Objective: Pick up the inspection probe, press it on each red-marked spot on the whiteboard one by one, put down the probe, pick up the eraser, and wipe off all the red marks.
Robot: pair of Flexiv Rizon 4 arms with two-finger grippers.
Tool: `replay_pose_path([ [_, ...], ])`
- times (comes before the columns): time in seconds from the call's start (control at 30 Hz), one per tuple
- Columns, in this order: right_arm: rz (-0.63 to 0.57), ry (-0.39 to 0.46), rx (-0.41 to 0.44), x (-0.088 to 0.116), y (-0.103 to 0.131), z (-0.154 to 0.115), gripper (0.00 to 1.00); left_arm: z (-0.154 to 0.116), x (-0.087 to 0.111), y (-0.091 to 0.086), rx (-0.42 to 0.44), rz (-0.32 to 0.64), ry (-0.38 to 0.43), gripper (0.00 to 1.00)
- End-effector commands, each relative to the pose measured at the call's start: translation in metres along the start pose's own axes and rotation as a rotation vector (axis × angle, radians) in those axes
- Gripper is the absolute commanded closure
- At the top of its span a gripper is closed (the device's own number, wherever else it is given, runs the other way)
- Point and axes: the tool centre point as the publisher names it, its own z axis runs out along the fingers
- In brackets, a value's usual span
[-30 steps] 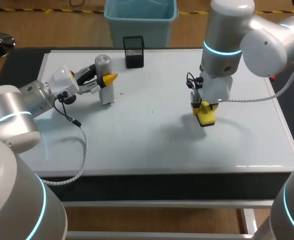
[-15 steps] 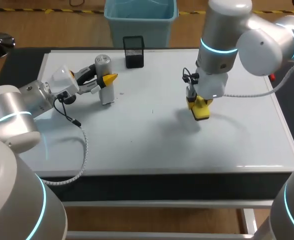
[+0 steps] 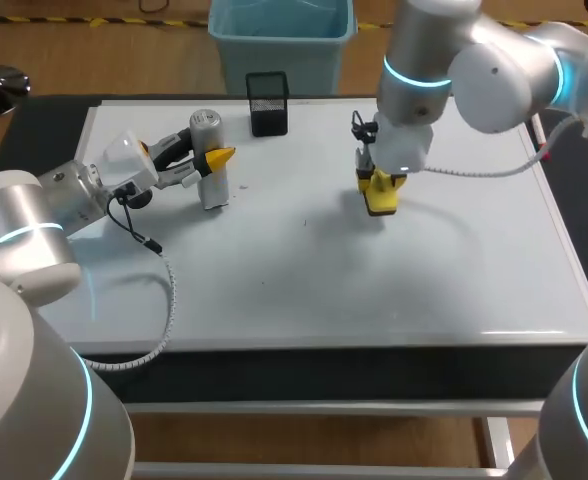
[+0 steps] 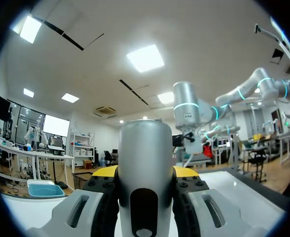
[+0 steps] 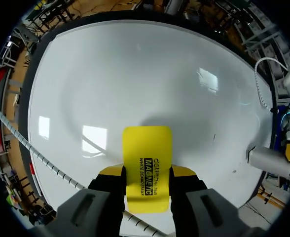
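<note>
Head view: white whiteboard (image 3: 304, 290) covers the desk. A black mesh holder (image 3: 267, 102) stands at its far edge. Left arm's end effector (image 3: 212, 160) is left of the holder and a bit nearer the robot, closed sideways on the inspection probe (image 3: 205, 128), a grey cylinder w/ a white base. The probe stands upright, base held above the board. Right arm's end effector (image 3: 379, 185) points down, right of the holder and nearer the robot, gripping the yellow eraser (image 3: 380, 200). Can't tell if the eraser touches the board.

Left wrist view: the probe's grey body fills the gap btwn the fingers, both yellow tips pressed to its sides.

Right wrist view: the eraser is clamped btwn both fingers and sticks out ahead of them over bare white board. No red marks show here, only a tiny dark speck off to one side.

Progress, as a judgement: the pressing stage looks finished and the eraser is picked up. The probe isn't let go yet. With no red visible, wiping seems mostly or fully done. What's left is likely a check for leftover specks.
</note>
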Motion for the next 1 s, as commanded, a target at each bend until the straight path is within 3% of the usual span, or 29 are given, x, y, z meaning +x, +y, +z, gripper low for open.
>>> replay_pose_path([
  [0.03,0.004,0.024,-0.041,-0.009,-0.041,0.009,1.00,0.000,0.000,-0.001,0.001,0.001,-0.002,1.00],
  [0.57,0.059,0.042,-0.086,-0.013,-0.095,0.021,1.00,0.000,0.000,-0.001,0.001,0.001,-0.002,1.00],
  [1.0,0.086,0.055,-0.111,-0.010,-0.115,0.026,1.00,0.000,0.000,-0.001,0.001,0.001,-0.002,1.00],
])
